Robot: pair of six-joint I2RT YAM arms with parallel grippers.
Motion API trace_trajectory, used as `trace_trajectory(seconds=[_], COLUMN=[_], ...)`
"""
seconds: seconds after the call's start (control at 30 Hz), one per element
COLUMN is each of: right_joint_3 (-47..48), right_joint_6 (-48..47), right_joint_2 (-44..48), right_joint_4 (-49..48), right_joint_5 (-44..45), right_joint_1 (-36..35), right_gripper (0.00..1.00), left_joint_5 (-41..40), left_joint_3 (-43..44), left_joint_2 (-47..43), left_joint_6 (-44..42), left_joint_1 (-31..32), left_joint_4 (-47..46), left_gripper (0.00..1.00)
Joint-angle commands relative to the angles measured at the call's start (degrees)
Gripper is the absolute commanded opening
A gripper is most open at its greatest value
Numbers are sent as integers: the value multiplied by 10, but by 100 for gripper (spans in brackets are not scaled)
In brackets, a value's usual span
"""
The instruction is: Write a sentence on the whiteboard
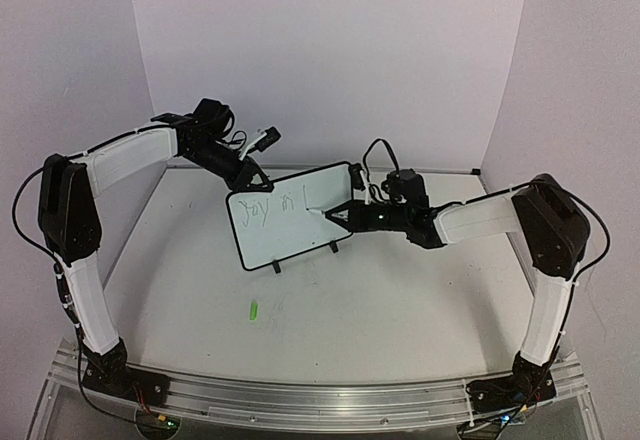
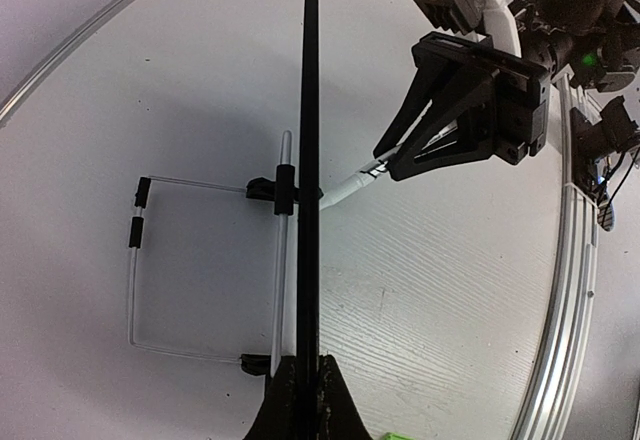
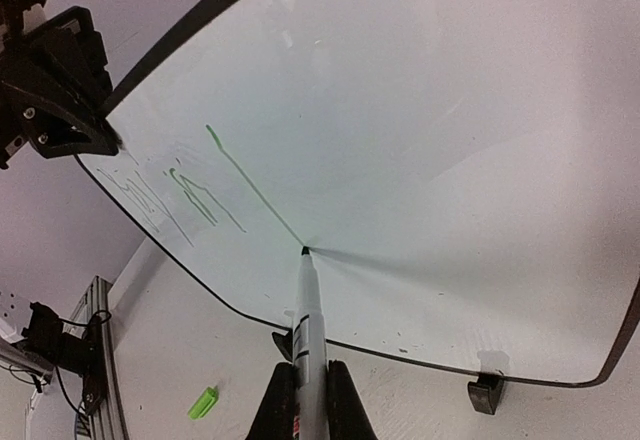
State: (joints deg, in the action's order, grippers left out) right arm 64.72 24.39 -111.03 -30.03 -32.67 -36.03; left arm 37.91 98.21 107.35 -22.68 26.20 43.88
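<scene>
The whiteboard (image 1: 292, 232) stands tilted on its black feet (image 3: 486, 392) in the middle of the table. Green strokes of the sentence (image 1: 268, 205) run along its upper part, and in the right wrist view the sentence (image 3: 190, 188) ends in a long stroke down to the pen tip. My left gripper (image 2: 305, 385) is shut on the whiteboard's top edge (image 2: 309, 140) near its left corner. My right gripper (image 3: 308, 405) is shut on a white marker (image 3: 305, 310), whose tip touches the whiteboard's face (image 3: 430, 130).
A green marker cap (image 1: 253, 310) lies on the table in front of the whiteboard. White walls close in the back and both sides. A metal rail (image 1: 320, 395) runs along the near edge by the arm bases.
</scene>
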Motion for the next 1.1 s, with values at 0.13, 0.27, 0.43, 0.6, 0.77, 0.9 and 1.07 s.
trace_trajectory(seconds=[0.13, 0.27, 0.43, 0.6, 0.77, 0.9, 1.07], right_joint_3=[4, 2, 5, 5, -3, -23, -32], right_joint_6=[8, 11, 23, 25, 27, 25, 25], right_joint_2=[2, 10, 12, 17, 22, 34, 38], right_joint_4=[-31, -37, -60, -70, -73, -78, -78], right_joint_5=[3, 0, -3, 9, 25, 47, 53], right_joint_1=[2, 3, 2, 2, 2, 2, 2], right_gripper=[0, 0, 0, 0, 0, 0, 0], left_joint_5=[15, 15, 15, 15, 16, 16, 16], left_joint_3=[3, 3, 3, 3, 4, 3, 3], left_joint_2=[5, 5, 5, 5, 4, 4, 3], left_joint_6=[-13, -13, -12, -13, -13, -13, -13], left_joint_1=[7, 7, 7, 7, 7, 7, 7], left_joint_4=[15, 15, 15, 16, 16, 15, 15], left_gripper=[0, 0, 0, 0, 0, 0, 0])
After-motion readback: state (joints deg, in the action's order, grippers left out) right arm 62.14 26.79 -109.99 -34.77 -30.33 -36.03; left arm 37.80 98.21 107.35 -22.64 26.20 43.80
